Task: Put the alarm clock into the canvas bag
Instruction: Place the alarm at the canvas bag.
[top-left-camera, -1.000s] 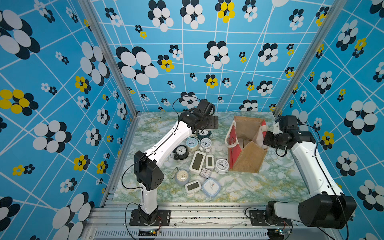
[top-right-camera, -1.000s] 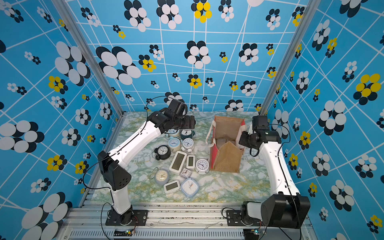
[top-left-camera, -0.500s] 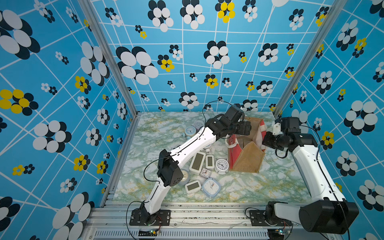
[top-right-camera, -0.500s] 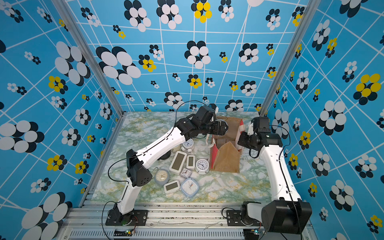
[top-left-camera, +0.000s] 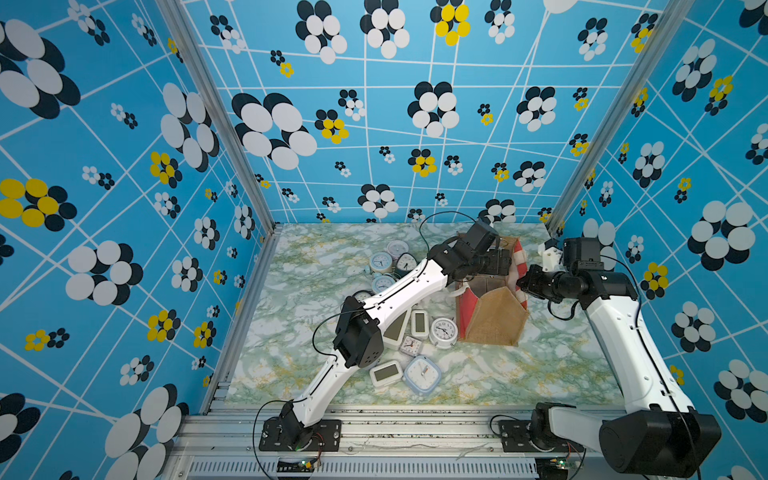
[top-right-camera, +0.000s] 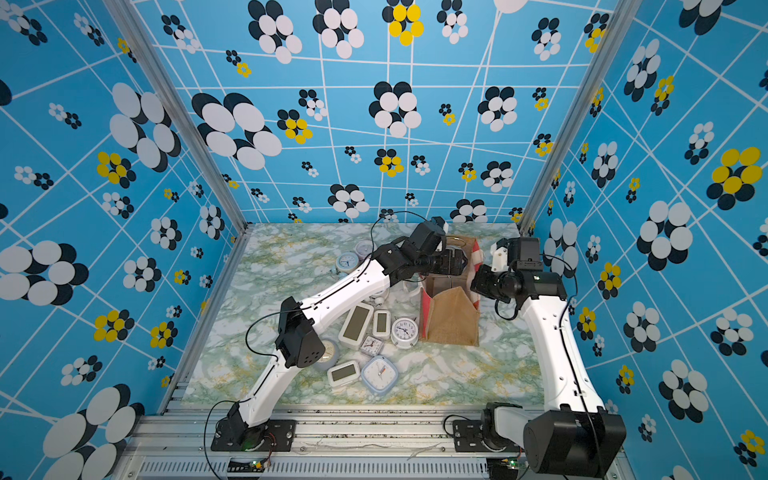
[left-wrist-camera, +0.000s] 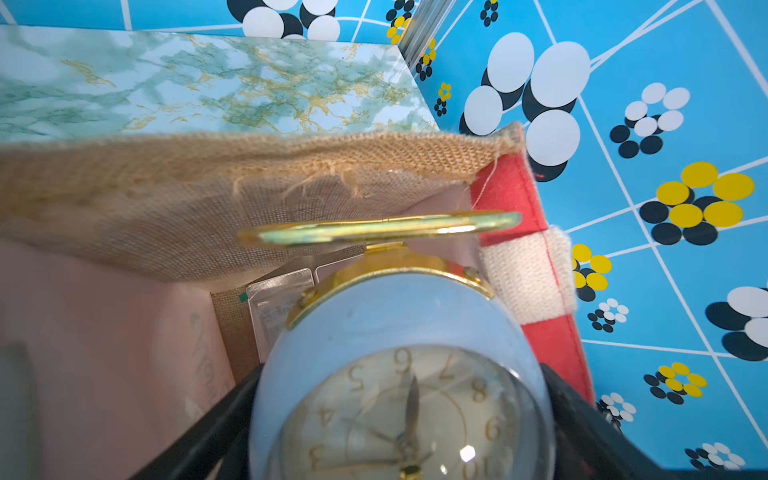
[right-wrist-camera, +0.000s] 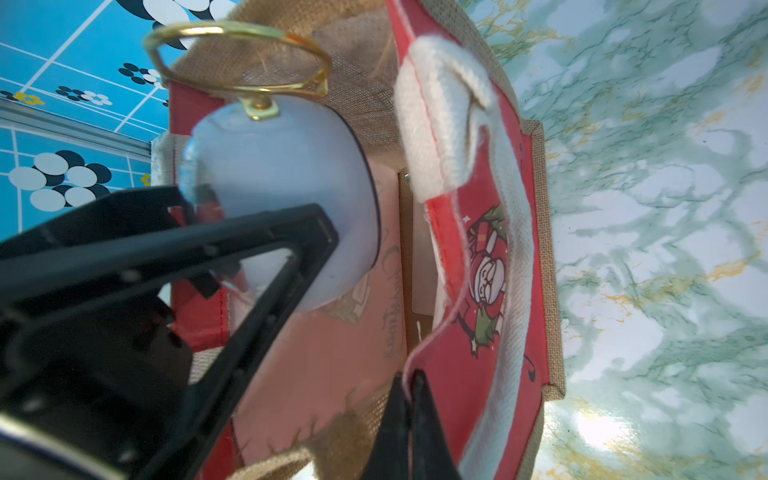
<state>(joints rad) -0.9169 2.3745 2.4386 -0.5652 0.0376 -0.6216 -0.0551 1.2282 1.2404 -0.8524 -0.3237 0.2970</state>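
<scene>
A round pale-blue alarm clock (left-wrist-camera: 399, 332) with a gold ring handle sits between the black fingers of my left gripper (left-wrist-camera: 403, 415), which is shut on it. The clock (right-wrist-camera: 282, 166) hangs over the open mouth of the canvas bag (right-wrist-camera: 490, 332), a tan burlap tote with red panels and white handles. My right gripper (right-wrist-camera: 409, 386) is shut on the rim of the bag's red side panel. In both top views the left gripper (top-left-camera: 496, 259) hovers above the bag (top-left-camera: 494, 320) and hides the clock, while the right gripper (top-left-camera: 521, 282) is at its right rim.
Several other clocks (top-left-camera: 444, 330) lie on the marble table (top-left-camera: 519, 374) left of the bag, under and around the left arm. A clear packet (left-wrist-camera: 278, 307) lies at the bag's bottom. Patterned blue walls stand close behind and right of the bag.
The left arm has swung right from the clocks at the back of the table to above the bag's mouth, with the clock in its jaws. The right gripper has stayed on the bag's rim.
</scene>
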